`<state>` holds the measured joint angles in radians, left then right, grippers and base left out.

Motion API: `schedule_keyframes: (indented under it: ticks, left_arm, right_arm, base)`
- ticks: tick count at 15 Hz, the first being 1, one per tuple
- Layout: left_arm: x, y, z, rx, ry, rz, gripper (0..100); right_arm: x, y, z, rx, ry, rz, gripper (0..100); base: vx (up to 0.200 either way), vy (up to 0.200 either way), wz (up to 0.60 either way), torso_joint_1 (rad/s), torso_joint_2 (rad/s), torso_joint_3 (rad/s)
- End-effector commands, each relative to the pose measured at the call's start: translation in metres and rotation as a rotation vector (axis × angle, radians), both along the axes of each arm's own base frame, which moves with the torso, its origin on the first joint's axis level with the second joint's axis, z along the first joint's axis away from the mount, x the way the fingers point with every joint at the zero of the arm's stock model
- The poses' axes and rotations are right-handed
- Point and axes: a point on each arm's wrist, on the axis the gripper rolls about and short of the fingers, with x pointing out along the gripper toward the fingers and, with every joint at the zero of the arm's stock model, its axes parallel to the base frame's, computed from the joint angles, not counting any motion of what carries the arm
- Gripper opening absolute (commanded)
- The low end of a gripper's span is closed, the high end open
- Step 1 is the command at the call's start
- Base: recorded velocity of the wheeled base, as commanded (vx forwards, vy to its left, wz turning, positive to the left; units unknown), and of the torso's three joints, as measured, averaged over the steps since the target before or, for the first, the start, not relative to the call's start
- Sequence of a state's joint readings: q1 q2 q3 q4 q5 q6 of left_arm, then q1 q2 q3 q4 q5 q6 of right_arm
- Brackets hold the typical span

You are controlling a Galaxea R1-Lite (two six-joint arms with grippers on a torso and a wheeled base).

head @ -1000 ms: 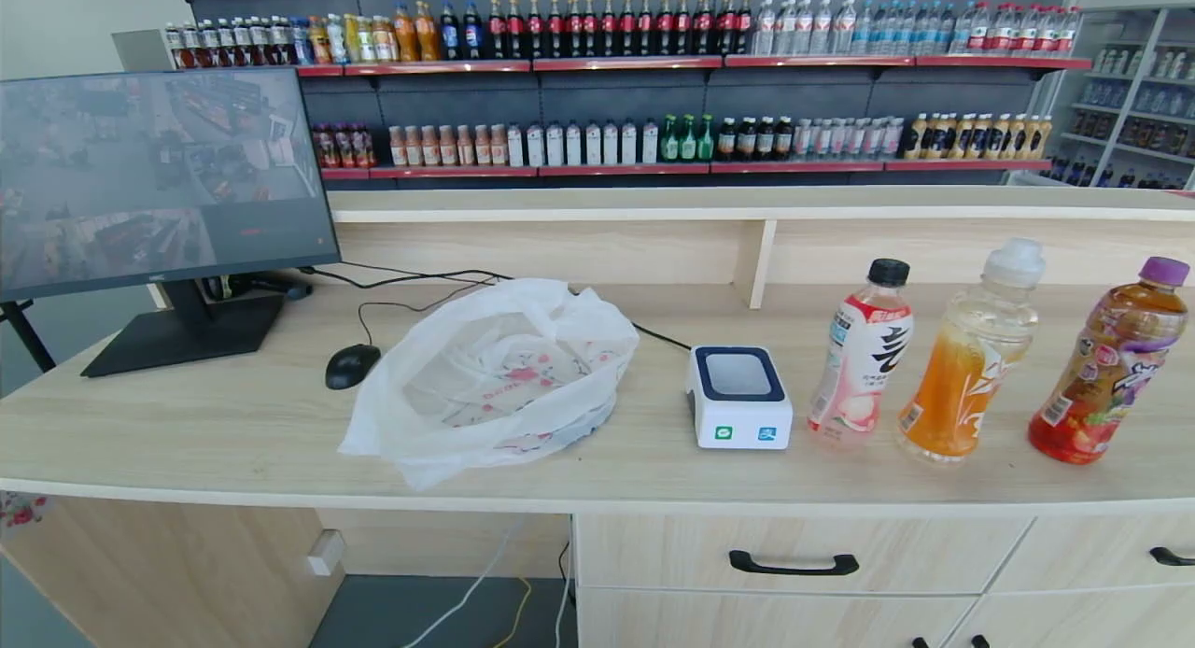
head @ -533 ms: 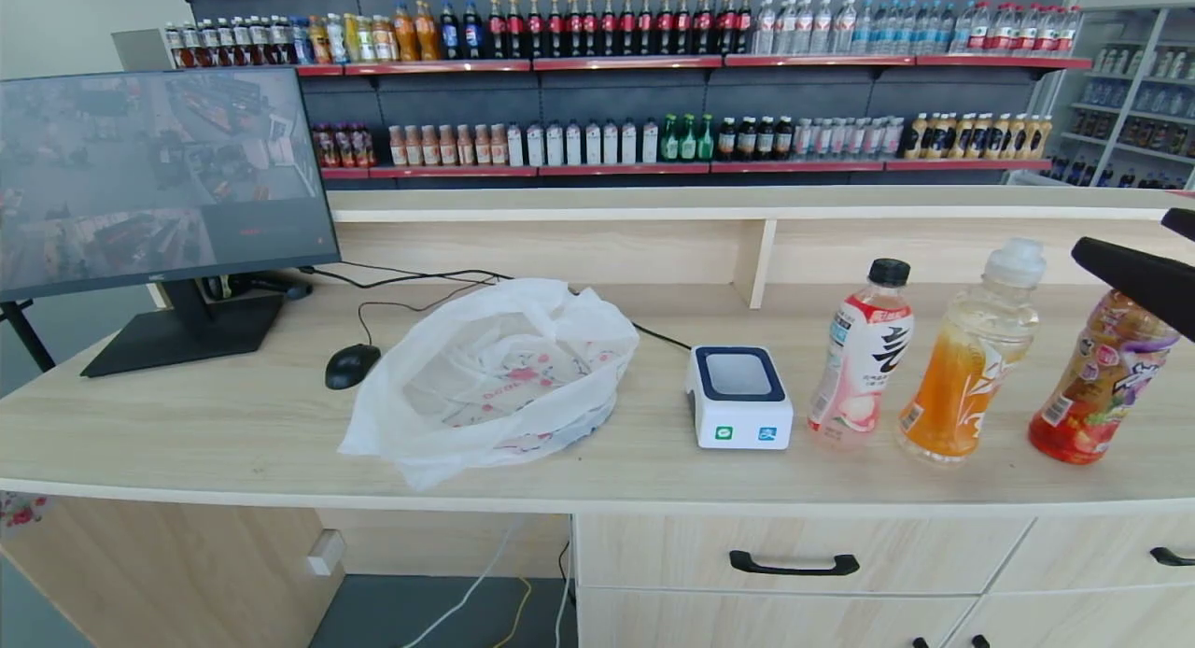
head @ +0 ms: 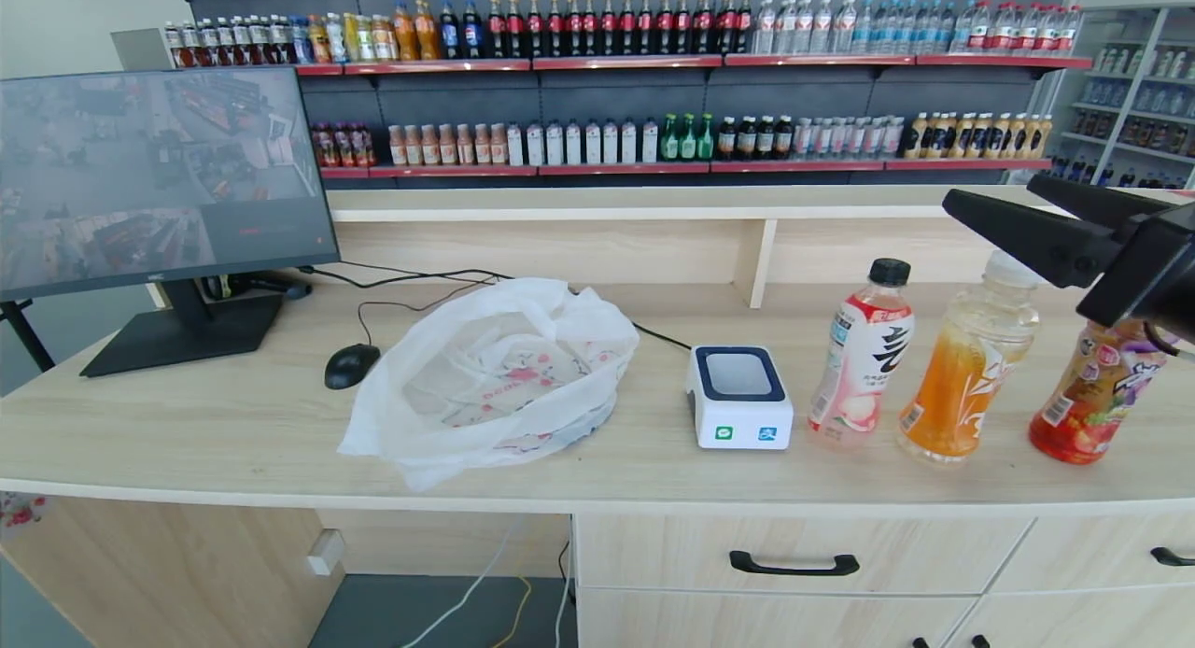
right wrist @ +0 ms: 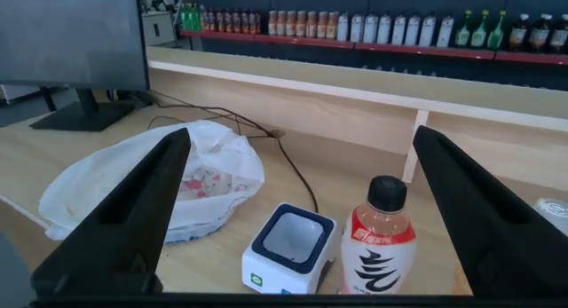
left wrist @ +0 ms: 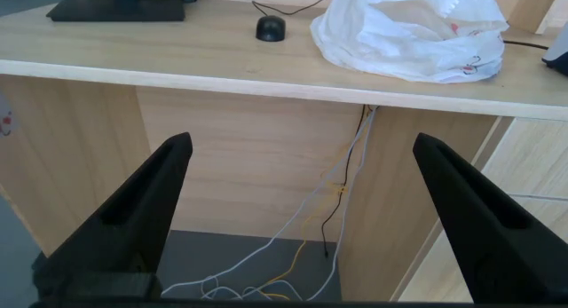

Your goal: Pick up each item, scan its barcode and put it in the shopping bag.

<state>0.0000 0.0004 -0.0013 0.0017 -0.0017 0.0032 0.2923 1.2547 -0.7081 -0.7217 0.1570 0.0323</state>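
Both arms' fingers were spread wide and gripped nothing. The left end effector (left wrist: 302, 144) hung low, facing the front panel of the counter (head: 233, 424). Above it and on the far side of the counter edge lay a black mouse (head: 351, 365), with the stand of a monitor (head: 159, 181) further to its left. The white shopping bag (head: 495, 377) sat crumpled on the counter, above and slightly right of the left end effector and well to the left of the right one. Next came the white scanner (head: 739, 396), below the right end effector (head: 994, 192) and to its left. A pink bottle (head: 861, 349) stood upright just beside the scanner; in the right wrist view it showed between the two fingers and lower than them. An orange bottle (head: 966, 368) stood directly under the right end effector's fingertips, its cap partly hidden by them. A red bottle (head: 1092, 396) stood beneath the body of that end effector, its top hidden from the head view.
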Motion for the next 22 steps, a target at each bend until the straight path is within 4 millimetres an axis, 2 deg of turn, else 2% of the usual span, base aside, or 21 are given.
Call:
schedule_keyframes:
  ticks: [1, 4, 6, 8, 10, 15, 22]
  left_arm:
    - [0.000, 0.000, 0.000, 0.000, -0.001, 0.002, 100]
    - [0.000, 0.000, 0.000, 0.000, -0.001, 0.000, 100]
    - [0.000, 0.000, 0.000, 0.000, -0.001, 0.000, 100]
    - [0.000, 0.000, 0.000, 0.000, -0.001, 0.000, 100]
    - [0.000, 0.000, 0.000, 0.000, -0.001, 0.000, 100]
    - [0.000, 0.000, 0.000, 0.000, 0.001, 0.000, 100]
    - [0.000, 0.000, 0.000, 0.000, -0.001, 0.000, 100]
  right_arm:
    - [0.034, 0.001, -0.027, -0.018, 0.077, -0.039, 100]
    - [0.046, 0.004, -0.056, -0.022, 0.078, -0.054, 100]
    - [0.049, 0.008, -0.060, -0.034, 0.067, -0.118, 100]
    - [0.058, 0.011, -0.073, -0.054, 0.107, -0.120, 100]
    - [0.060, 0.010, -0.072, -0.035, 0.098, -0.143, 100]
    - [0.064, 0.008, -0.088, -0.059, 0.156, -0.169, 100]
    - [0.067, 0.004, -0.101, -0.073, 0.204, -0.196, 100]
  base:
    - [0.000, 0.000, 0.00, 0.000, 0.00, 0.000]
    - [0.000, 0.000, 0.00, 0.000, 0.00, 0.000]
    - [0.000, 0.000, 0.00, 0.000, 0.00, 0.000]
    - [0.000, 0.000, 0.00, 0.000, 0.00, 0.000]
    - [0.000, 0.000, 0.00, 0.000, 0.00, 0.000]
    - [0.000, 0.000, 0.00, 0.000, 0.00, 0.000]
    - [0.000, 0.000, 0.00, 0.000, 0.00, 0.000]
